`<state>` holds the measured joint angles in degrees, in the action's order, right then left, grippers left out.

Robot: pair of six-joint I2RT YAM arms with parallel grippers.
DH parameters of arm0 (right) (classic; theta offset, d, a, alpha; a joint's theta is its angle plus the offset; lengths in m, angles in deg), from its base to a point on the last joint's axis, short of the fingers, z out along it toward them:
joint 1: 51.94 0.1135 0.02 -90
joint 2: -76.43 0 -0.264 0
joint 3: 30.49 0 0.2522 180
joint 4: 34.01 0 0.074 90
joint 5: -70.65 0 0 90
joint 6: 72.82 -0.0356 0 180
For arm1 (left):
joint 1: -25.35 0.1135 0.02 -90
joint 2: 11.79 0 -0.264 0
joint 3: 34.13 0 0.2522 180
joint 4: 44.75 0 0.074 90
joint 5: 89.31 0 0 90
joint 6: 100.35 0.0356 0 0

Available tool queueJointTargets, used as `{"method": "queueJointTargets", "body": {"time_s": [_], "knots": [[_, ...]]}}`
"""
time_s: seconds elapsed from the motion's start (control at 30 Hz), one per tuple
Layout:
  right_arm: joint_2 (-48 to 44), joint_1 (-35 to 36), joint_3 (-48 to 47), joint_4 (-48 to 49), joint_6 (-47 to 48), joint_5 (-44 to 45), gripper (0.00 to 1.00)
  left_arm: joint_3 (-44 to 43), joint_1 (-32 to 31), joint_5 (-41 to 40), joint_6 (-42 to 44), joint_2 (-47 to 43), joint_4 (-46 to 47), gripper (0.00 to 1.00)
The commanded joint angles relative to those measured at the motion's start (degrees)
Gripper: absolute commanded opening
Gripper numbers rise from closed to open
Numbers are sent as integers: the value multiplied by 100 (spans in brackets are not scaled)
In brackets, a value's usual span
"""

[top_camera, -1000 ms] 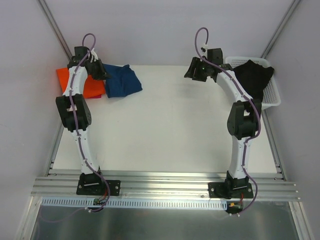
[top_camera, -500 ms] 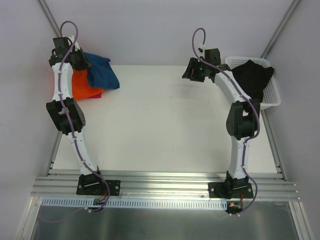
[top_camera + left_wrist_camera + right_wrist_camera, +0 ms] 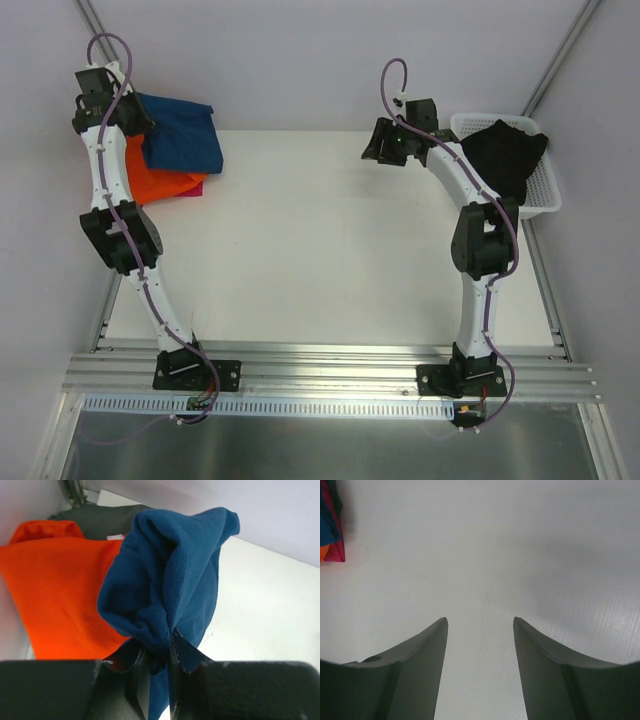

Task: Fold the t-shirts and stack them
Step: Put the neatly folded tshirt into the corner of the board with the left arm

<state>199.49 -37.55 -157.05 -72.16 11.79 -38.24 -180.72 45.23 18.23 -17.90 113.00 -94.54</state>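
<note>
My left gripper [image 3: 157, 645] is shut on a bunched fold of the navy blue t-shirt [image 3: 170, 570]. The shirt hangs from it, lifted off the table at the far left corner [image 3: 182, 133]. The bright orange t-shirt [image 3: 160, 180] lies flat under and beside the blue one and fills the left of the left wrist view [image 3: 55, 590]. My right gripper [image 3: 480, 622] is open over bare white table at the far right [image 3: 385, 145], with nothing between its fingers. The blue shirt's print is hidden.
A white basket [image 3: 545, 200] at the far right edge holds a black garment [image 3: 510, 150]. A pink cloth edge [image 3: 197, 187] peeks from under the orange shirt, and a grey cloth [image 3: 100, 517] lies behind it. Walls close in on both sides.
My left arm has swung up and to the left, carrying the blue shirt from the table to above the orange one. The right arm has barely moved.
</note>
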Motion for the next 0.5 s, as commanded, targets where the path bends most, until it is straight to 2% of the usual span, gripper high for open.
{"method": "queueJointTargets", "body": {"time_s": [0.0,0.47], "knots": [[-151,46,-94,30,-24,-18,59,-331,191,-251,184,-605,254,0],[-195,55,-50,65,-85,-70,59,-349,631,-506,421,-755,246,0]]}}
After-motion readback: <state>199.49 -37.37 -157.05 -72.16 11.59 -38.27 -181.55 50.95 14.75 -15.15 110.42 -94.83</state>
